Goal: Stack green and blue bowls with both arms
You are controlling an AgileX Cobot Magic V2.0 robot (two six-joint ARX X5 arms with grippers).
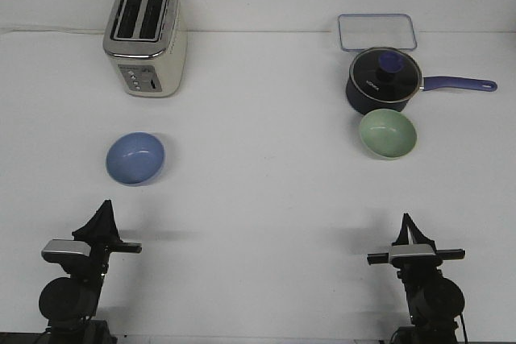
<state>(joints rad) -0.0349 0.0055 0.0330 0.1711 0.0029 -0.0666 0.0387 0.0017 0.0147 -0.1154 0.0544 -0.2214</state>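
Glossy blue bowl [135, 159] and green bowl [388, 134], unstacked on bench [258, 223].
Judged light, rigid, slippery; rim grasp advised. Both end effectors are shut.

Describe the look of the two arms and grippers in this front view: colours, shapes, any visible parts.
Both arms are slim, black and jointed. The left gripper and the right gripper each taper to a dark pointed tip. Below each tip sits a small silver-grey block with a black bar sticking out sideways, above a rounded black joint housing. No markings can be made out, but thin black cables show by the bases.
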